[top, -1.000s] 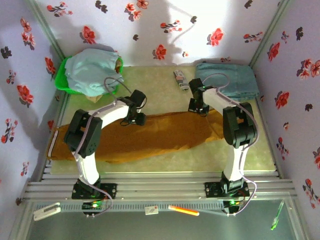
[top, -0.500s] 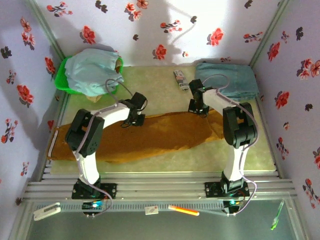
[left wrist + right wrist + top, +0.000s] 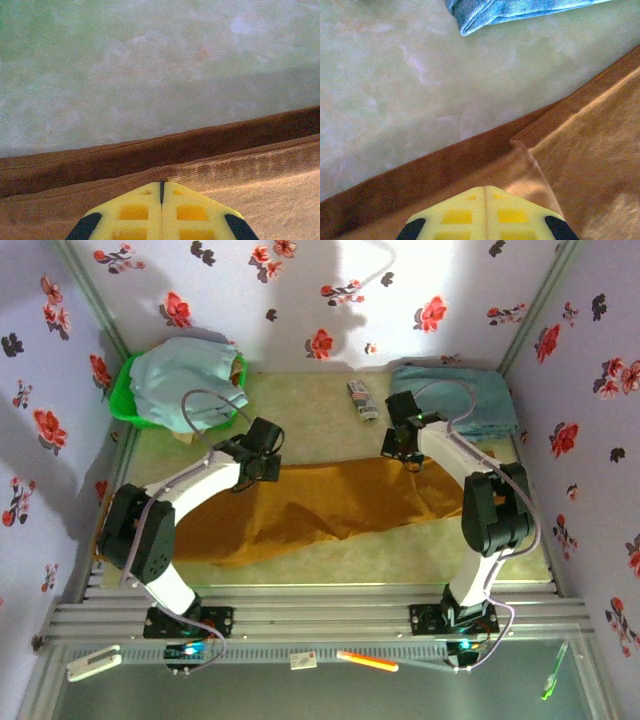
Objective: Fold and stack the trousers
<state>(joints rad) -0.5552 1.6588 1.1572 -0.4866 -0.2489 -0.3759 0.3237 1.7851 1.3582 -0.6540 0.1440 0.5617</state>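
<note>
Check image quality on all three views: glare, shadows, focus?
Top external: blown-out glare on the back wall, arm shadows on the left wall, trousers unevenly lit. Left wrist: weave by the left end effector crisp, mat soft, dark band along the cloth edge. Right wrist: blue cloth and trousers sharp, mat mottled, no glare.

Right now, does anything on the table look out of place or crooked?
The trousers lie unevenly: their near edge is wavy and rumpled near the middle, while the left gripper and the right gripper each pinch the far edge. A small pale object lies loose near the folded blue cloth.
</note>
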